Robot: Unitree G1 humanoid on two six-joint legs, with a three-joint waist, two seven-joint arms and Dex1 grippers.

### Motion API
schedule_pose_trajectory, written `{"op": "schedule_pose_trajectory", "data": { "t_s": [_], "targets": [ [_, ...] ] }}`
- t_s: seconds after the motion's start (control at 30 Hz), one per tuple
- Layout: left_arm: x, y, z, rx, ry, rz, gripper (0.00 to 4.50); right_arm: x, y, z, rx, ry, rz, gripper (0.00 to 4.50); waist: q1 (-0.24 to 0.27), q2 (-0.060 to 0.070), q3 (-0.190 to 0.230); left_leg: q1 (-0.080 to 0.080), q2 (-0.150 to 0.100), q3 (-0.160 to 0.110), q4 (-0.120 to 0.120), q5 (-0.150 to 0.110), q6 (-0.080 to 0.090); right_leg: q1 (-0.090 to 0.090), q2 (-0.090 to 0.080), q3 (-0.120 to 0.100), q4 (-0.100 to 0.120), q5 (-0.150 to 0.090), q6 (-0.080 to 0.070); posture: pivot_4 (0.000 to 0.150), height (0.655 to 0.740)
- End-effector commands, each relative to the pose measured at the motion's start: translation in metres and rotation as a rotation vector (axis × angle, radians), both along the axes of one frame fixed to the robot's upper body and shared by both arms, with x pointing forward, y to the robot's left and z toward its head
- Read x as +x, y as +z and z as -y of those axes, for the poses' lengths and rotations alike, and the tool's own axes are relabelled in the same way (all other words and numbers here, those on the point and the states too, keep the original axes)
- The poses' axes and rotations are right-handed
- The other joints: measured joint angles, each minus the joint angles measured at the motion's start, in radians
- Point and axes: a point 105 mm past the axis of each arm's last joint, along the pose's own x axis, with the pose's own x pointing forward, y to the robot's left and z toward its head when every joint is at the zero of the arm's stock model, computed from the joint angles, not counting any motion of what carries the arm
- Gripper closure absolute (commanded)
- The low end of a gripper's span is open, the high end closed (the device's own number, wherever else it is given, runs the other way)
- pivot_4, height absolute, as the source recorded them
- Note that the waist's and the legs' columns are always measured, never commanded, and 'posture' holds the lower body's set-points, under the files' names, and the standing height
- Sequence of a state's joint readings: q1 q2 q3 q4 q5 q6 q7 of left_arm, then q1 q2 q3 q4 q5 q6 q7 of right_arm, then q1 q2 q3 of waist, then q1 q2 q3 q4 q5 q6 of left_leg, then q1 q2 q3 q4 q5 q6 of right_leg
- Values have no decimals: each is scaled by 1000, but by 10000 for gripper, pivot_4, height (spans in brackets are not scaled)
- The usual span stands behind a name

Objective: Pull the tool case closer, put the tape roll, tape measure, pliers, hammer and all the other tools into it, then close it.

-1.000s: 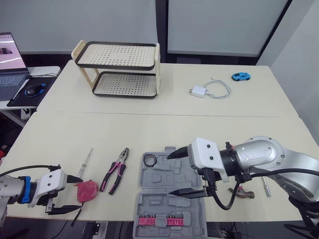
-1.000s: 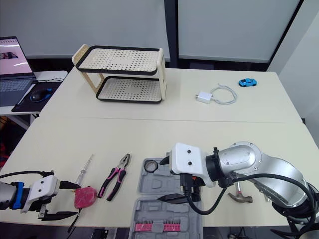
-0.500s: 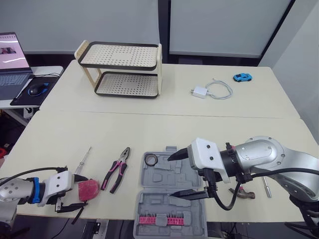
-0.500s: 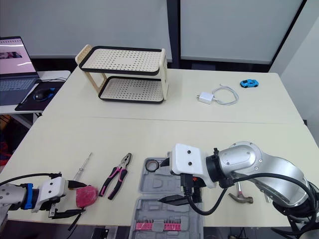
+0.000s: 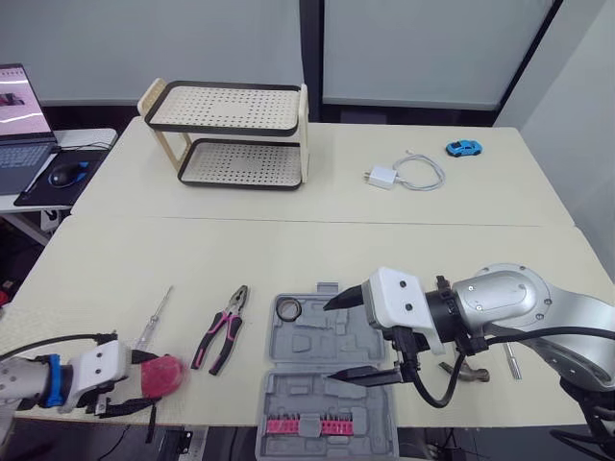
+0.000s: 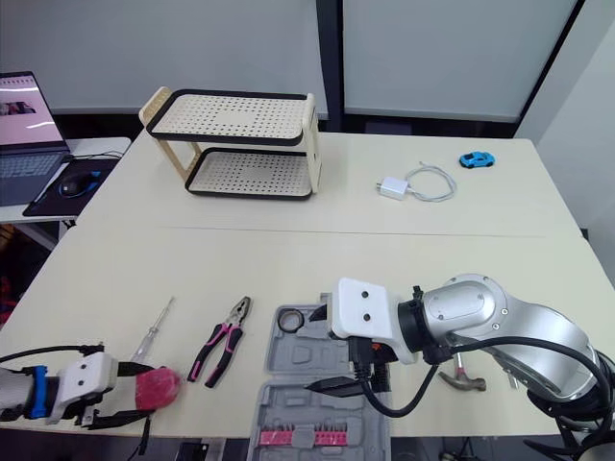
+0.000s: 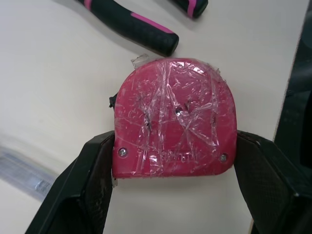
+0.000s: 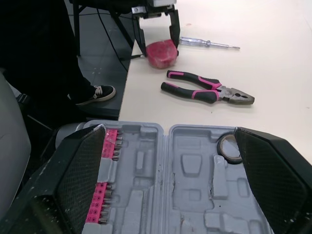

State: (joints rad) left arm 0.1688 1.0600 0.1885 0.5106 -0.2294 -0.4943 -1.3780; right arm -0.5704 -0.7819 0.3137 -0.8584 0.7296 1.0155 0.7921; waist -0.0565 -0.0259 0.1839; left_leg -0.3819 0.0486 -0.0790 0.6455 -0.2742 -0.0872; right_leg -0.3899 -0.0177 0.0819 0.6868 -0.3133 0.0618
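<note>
Left of one tool case (image 5: 307,348): one pliers (image 5: 223,329), one screwdriver (image 5: 156,317) (one tape measure (image 5: 161,373)).

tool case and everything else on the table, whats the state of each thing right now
tool case: open, lying flat
tape roll: in the case, far left corner
tape measure: on the table, clamped by the left gripper
pliers: shut, on the table
screwdriver: flat on the table
hammer: on the table, partly hidden
right gripper: open over the case
laptop: open, screen lit

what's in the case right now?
Tape roll in a far corner pocket, pink bit strip in the near half. Other visible pockets empty; the right pincer covers part of the middle.
</note>
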Motion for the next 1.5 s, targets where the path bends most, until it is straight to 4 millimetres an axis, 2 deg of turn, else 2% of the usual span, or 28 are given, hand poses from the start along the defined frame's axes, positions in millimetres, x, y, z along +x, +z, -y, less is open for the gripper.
{"op": "schedule_pose_trajectory", "data": {
  "t_s": [0.03, 0.1, 0.2, 0.27, 0.4, 0.47, 0.63, 0.8, 0.97, 1.07, 1.3, 1.5],
  "targets": [
    [9, 39, -5, 23, -22, 111, 13246, -3, 9, -1, 36, 12, 47, 0, 4, 0, 0, 0, 0, -1, 0, 0, 0, 0, 0, -1, 0, 0, 0, 1500, 7350],
    [18, 62, 4, 44, -101, 155, 13246, 2, 9, 1, 47, -16, 53, 0, 9, 0, 0, 0, 0, -1, 0, 0, 0, 1, 0, -1, 0, 0, 0, 1500, 7350],
    [31, 76, 27, 29, -183, 184, 13246, 5, 8, 4, 50, -49, 53, 0, 19, 0, 0, -1, 0, -2, 0, 0, 0, 1, 0, -3, -1, 0, 0, 1500, 7350],
    [43, 80, 54, -29, -236, 195, 13246, 6, 7, 9, 47, -77, 48, 0, 24, 1, 0, -1, -1, -2, 0, 0, 0, 2, -1, -3, -1, 0, 0, 1500, 7350],
    [54, 81, 106, -79, -372, 179, 13246, 6, 1, 24, 49, -184, -4, 0, 24, 0, 0, -1, -1, -3, 1, 0, 0, 3, -1, -4, -1, 0, 0, 1500, 7350],
    [57, 80, 126, -87, -415, 177, 13246, 6, -3, 32, 54, -258, -49, 0, 23, 0, 0, -2, -1, -4, 1, 0, 0, 3, 0, -5, 0, 0, -1, 1500, 7350],
    [61, 71, 166, -97, -486, 159, 13246, 0, -21, 47, 127, -456, -324, 0, 16, 0, 0, 0, -1, -5, 1, 1, 1, 3, 1, -5, 3, -1, -2, 1500, 7350],
    [62, 63, 191, -94, -532, 160, 13246, -5, -38, 46, 188, -585, -567, 0, 5, 0, 0, 0, -1, -6, 1, 2, 3, 3, 1, -5, 4, -1, -2, 1500, 7350],
    [58, 66, 220, -163, -565, 161, 13246, 2, -61, 27, 262, -715, -795, 0, 1, 0, 0, -1, -1, -7, 1, 4, 6, 4, 1, -5, 3, 0, -2, 1500, 7350],
    [56, 65, 228, -177, -575, 160, 13246, 12, -61, 16, 314, -743, -870, 0, -1, 0, 0, -1, -1, -7, 1, 4, 6, 3, 1, -5, 3, 0, -2, 1500, 7350],
    [60, 65, 238, -179, -589, 151, 13246, 25, -53, 4, 392, -748, -976, 0, 2, 1, 0, -3, -1, -8, 0, 4, 6, 3, 1, -6, 1, 0, -2, 1500, 7350],
    [62, 68, 248, -188, -597, 161, 13246, 32, -60, -2, 391, -772, -1017, 0, 3, 1, 0, -3, -1, -8, 0, 4, 6, 2, 1, -7, 0, 0, -2, 1500, 7350]
  ]
}}
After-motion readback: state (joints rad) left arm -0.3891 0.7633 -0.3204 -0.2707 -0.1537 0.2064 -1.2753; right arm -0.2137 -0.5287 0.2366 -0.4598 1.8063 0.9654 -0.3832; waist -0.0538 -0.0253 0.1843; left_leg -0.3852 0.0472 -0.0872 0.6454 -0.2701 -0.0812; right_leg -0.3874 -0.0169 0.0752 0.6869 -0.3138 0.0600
